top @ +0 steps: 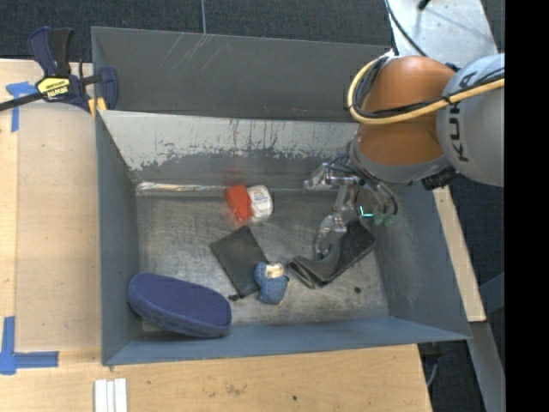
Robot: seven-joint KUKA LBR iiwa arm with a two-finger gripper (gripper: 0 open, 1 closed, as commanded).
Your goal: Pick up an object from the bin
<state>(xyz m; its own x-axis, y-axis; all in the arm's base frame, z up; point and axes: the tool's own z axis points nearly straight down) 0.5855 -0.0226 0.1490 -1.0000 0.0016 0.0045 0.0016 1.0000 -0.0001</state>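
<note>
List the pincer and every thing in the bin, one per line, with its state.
pincer: low in the bin's right part, over the black bent thing.
black bent thing: lying on the floor, partly under the pincer.
orange and white bottle: on its side near the back wall.
dark flat square: lying flat, mid-bin.
small blue thing: beside the square's near corner.
blue oval pad: lying in the lower-left corner.

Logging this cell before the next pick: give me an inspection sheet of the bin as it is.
Surface: grey bin floor, scuffed and streaked.
Job's things: black folded piece, right side, beneath the gripper.
Clutter: orange-and-white cylinder; black flat square; small blue lump; blue oval pad at near-left corner.
Grippers: gripper low over the black folded piece; nothing seen held.
Cables: yellow cable looped round the orange wrist cover.
Surroundings: wooden table, blue clamp at the bin's left rim.
</note>
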